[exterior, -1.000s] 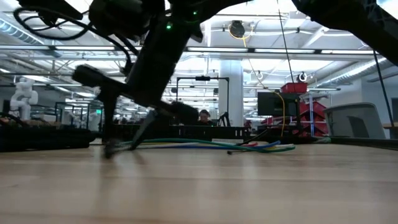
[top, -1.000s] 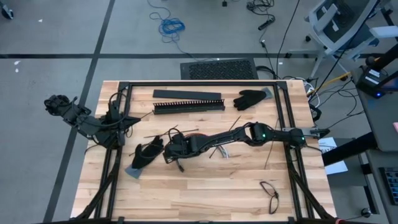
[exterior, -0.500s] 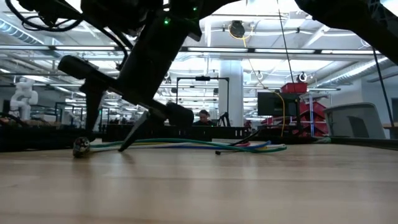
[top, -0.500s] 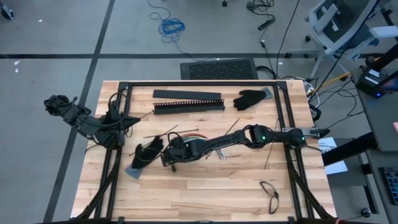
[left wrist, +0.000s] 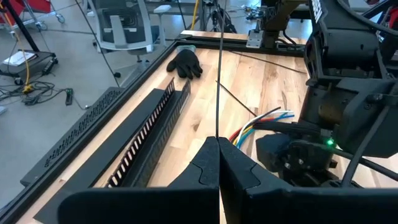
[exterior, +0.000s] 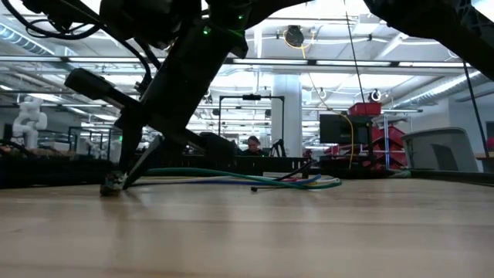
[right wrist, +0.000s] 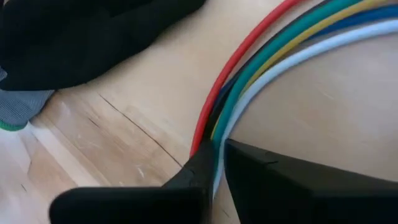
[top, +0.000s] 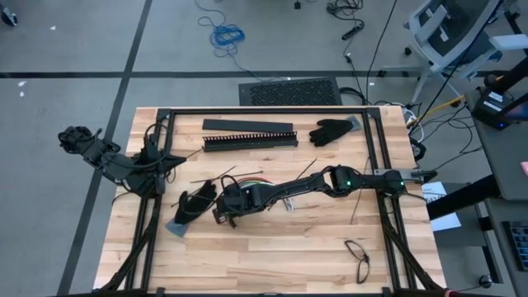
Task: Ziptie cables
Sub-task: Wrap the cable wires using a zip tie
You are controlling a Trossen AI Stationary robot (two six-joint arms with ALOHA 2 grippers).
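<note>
The cables (right wrist: pixel 267 56), a bundle of red, green, yellow, blue and white wires, lie curved on the wooden table (top: pixel 272 256); they also show as cables (exterior: pixel 231 177) and cables (left wrist: pixel 264 119). My right gripper (top: pixel 223 213) reaches down at mid-table, shut on the bundle beside a black glove (top: pixel 194 204). My left gripper (left wrist: pixel 218 155) waits by the table's left edge, as left gripper (top: pixel 167 159), shut on a thin black strip (left wrist: pixel 219 74). My left gripper pinches the strip's near end (left wrist: pixel 217 134) between its two fingers. The strip sticks out straight ahead of the fingertips, clear of the table. My right gripper has the cable bundle (right wrist: pixel 214 140) between its two fingers, coming from above at a slant. Its fingertips (exterior: pixel 116 182) meet at the tabletop, and the cables trail away along the table.
A long black slotted bar (top: pixel 250 141) and a flat black piece (top: pixel 247 125) lie at the far side, with a second black glove (top: pixel 332 129) to their right. Loose thin strips (top: pixel 356 210) and a black wire loop (top: pixel 359 257) lie on the right half.
My right gripper has sunk to the table, shifted a little toward the left edge and the glove, and shut: its fingers stood apart before and now meet around the cables. The bundle's free ends have slid along the table after it.
</note>
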